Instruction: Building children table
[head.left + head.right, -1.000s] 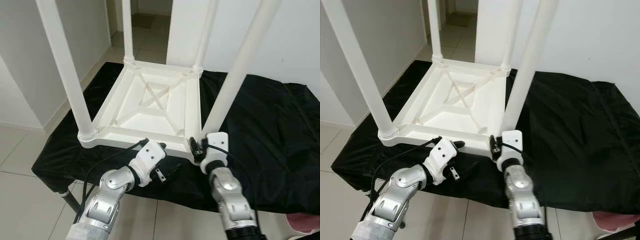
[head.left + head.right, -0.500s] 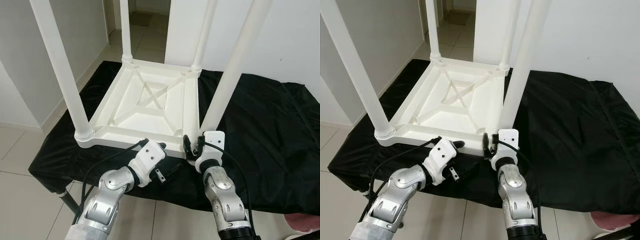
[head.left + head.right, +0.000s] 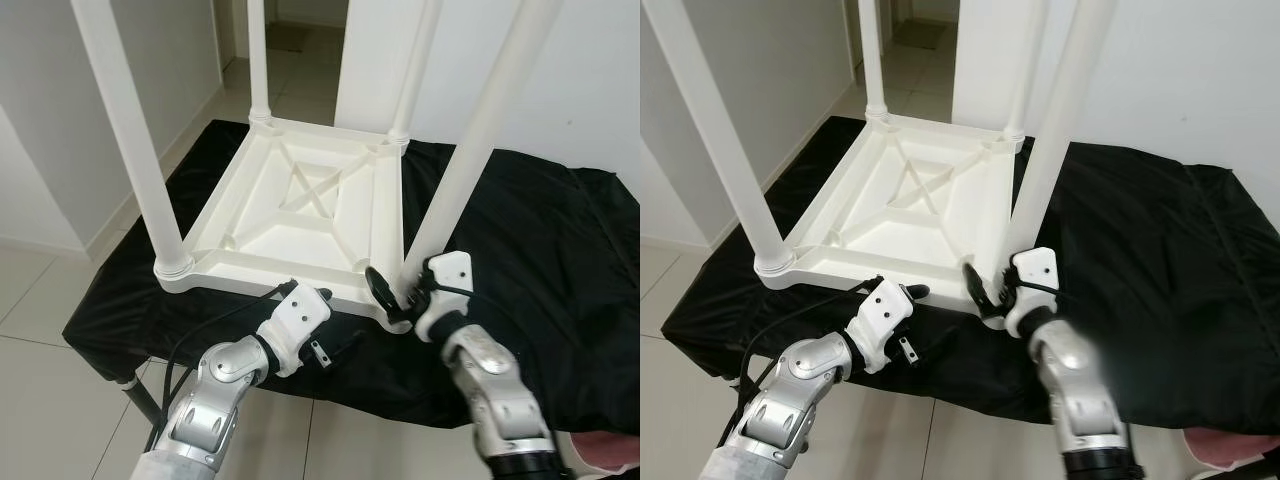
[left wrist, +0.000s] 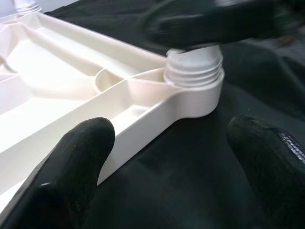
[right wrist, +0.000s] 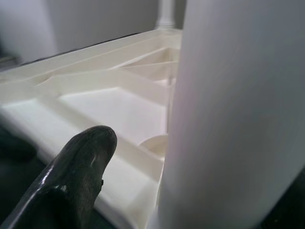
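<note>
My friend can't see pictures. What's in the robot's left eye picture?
A white children's table lies upside down on a black cloth, four legs pointing up. The robot's right gripper is at the near right leg; its left gripper waits by the table's front edge.

All four legs of the upturned children's table run off the top edge in the eye views. In the left wrist view the right pincer is a dark blur above the near leg's threaded base. The right forearm is motion-blurred.
</note>
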`<state>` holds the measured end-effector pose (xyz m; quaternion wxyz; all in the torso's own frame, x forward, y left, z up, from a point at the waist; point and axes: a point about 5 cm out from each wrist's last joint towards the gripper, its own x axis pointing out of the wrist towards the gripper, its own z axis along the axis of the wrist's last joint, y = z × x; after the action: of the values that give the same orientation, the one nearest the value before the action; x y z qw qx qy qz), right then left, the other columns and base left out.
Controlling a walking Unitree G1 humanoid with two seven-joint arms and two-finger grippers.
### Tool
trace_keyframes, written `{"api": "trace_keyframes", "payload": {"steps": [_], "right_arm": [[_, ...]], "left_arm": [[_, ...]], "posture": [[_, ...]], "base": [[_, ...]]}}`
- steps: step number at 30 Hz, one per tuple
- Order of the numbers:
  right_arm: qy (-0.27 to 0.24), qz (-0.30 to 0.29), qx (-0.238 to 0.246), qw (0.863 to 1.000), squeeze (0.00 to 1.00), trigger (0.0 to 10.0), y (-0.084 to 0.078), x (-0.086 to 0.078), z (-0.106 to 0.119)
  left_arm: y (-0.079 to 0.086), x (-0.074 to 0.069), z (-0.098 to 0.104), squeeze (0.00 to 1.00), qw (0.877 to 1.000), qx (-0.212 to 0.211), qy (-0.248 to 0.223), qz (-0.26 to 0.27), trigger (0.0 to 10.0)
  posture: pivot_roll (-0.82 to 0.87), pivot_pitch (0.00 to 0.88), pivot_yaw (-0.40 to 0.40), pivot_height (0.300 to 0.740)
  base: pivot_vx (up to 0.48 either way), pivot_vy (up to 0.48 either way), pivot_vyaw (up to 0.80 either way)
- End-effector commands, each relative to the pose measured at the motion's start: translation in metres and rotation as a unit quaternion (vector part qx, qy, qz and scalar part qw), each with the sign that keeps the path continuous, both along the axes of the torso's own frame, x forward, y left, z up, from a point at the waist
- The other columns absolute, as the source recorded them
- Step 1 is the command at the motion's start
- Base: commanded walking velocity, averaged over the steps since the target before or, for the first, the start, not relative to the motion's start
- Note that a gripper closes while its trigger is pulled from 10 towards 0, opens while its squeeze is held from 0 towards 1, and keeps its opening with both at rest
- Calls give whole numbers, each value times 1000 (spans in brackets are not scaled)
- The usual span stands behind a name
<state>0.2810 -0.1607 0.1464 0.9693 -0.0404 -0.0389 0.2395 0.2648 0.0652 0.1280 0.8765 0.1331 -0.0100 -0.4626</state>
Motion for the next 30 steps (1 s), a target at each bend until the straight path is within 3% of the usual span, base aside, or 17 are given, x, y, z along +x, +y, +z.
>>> {"api": "trace_keyframes", "payload": {"steps": [1,9,15,16,17,18,19,30], "right_arm": [[6,24,2,1000,0,10000,-5,2,-4],[11,34,-17,999,0,10000,-8,15,-10],[16,77,-47,996,0,10000,1,22,-26],[19,80,-53,995,0,9098,3,24,-31],[20,82,-56,995,0,9098,4,25,-33],[20,83,-60,995,0,2824,4,27,-35],[20,87,-60,994,0,0,5,28,-36],[11,82,-53,995,0,0,0,34,-37]], "left_arm": [[1,4,1,0,999,0,-11,45,10000],[-1,7,3,0,999,-5,-12,44,10000],[-3,8,1,0,999,-22,4,40,10000],[-5,7,1,0,999,-26,7,33,10000],[-7,6,2,0,999,-27,8,28,10000],[-8,4,1,0,999,-29,12,22,10000],[-9,3,1,0,999,-28,14,14,10000],[-15,-3,6,0,999,-43,5,-3,10000]], "posture": [[6,0,-39,740],[9,0,-31,740],[6,0,-20,740],[8,0,-19,740],[8,0,-19,740],[10,0,-18,740],[12,0,-19,740],[22,0,-33,740]], "base": [[0,0,0],[0,0,0],[0,0,0],[0,0,0],[0,0,0],[0,0,0],[0,0,0],[0,0,0]]}}
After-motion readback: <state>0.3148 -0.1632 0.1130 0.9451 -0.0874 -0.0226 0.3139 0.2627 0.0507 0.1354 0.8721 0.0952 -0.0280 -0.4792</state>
